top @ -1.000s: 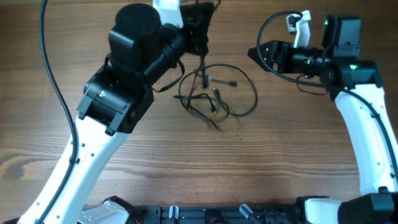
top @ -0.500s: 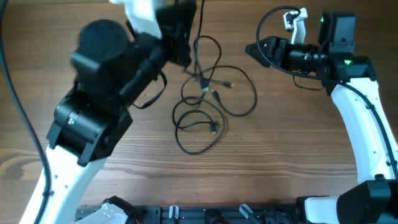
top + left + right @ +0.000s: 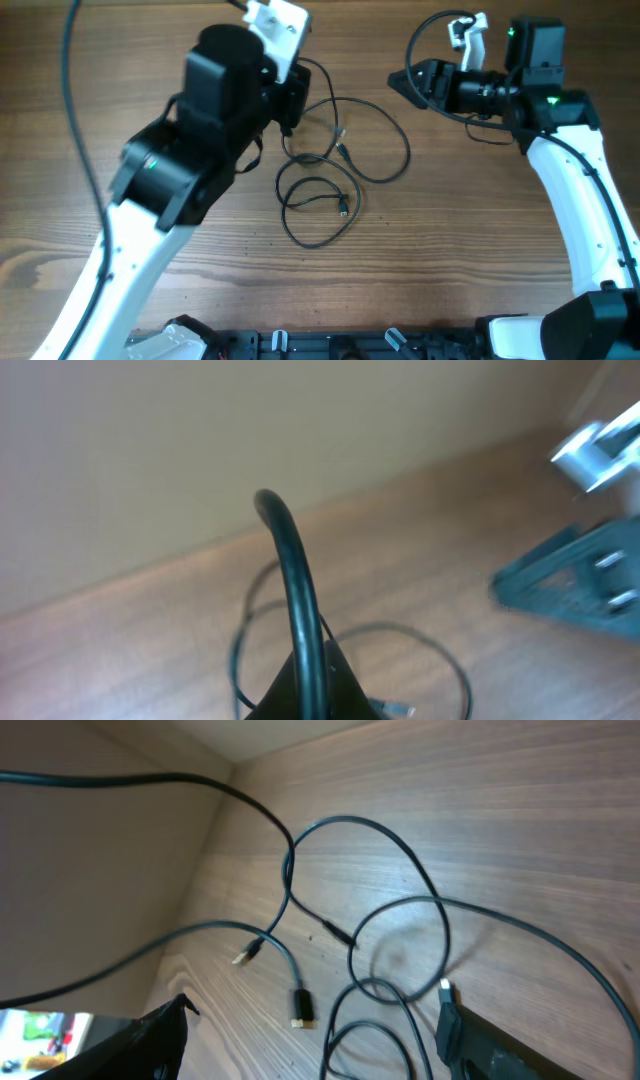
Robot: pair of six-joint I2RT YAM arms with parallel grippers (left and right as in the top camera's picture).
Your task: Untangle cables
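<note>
**Overhead.** The cables (image 3: 343, 152) lay as loose, overlapping loops on the desk (image 3: 480, 260), around its middle and nearer the far edge, with small plug ends showing inside the loops. The left gripper (image 3: 292, 108) sat at the left side of the pile, closed on one strand. The right gripper (image 3: 400, 82) hung near the far edge, to the right of the pile, its jaws apart and empty. By my reading the step in hand was drawing one strand out of the tangle. The next move probably called for the free arm to pin or take a crossing loop, so the pull would separate the strands rather than drag the whole pile. No writing could be read; only green lights showed on both arms.

**Left wrist.** The picture was blurred. A black strand of the cables (image 3: 296, 570) arched up out of the closed left gripper (image 3: 305, 685), the other loops lying on the desk beyond. No labels.

**Right wrist.** The right gripper (image 3: 312, 1010) stood wide open above the desk, touching nothing. The cables (image 3: 340, 935) crossed one another ahead of it. A coloured patch at the bottom left corner was too blurred to read.
</note>
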